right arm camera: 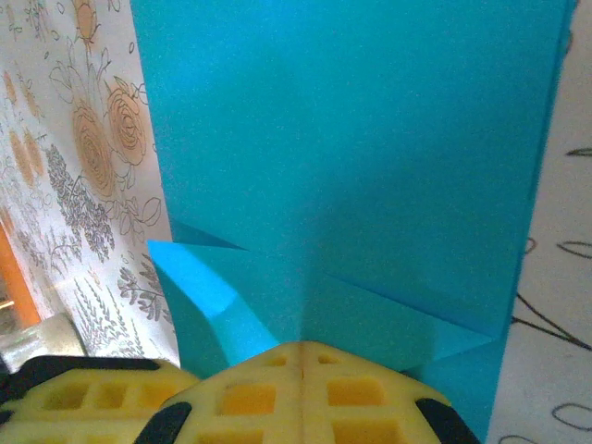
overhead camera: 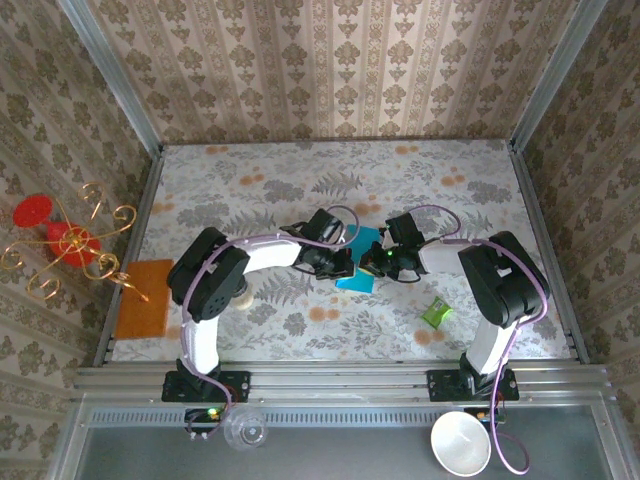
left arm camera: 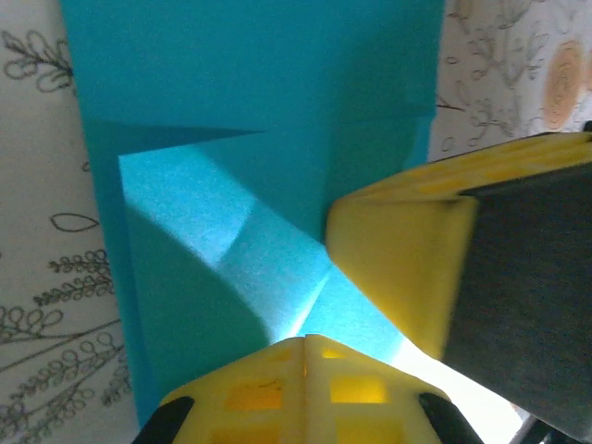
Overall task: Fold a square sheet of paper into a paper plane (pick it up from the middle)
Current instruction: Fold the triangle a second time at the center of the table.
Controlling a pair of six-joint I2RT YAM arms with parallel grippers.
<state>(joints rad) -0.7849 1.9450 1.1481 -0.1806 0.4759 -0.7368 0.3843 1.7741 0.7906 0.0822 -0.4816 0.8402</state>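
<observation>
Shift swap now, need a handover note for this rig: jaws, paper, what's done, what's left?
Left gripper: jaws shut, tips down on the blue paper at the middle of the table.
Right gripper: jaws shut, tips on the same sheet from the opposite side.
Done: first folds are in; angled flaps and creases show.
Left: the remaining folds; it is not yet a pointed dart.

I note the paper (left arm camera: pixel 231 111) as thin and matt, finely grained, with sharp creases. The gripper fingers (right arm camera: pixel 305 388) are yellow moulded plastic, smooth with a dull sheen. The table (overhead camera: pixel 250 180) cover is a matt floral print; whether cloth or paper I cannot tell. The rails (overhead camera: pixel 340 378) are bare brushed metal. The wrapper (overhead camera: pixel 436 312) is glossy and crumpled. The mat (overhead camera: pixel 143 298) is flat and matt.
</observation>
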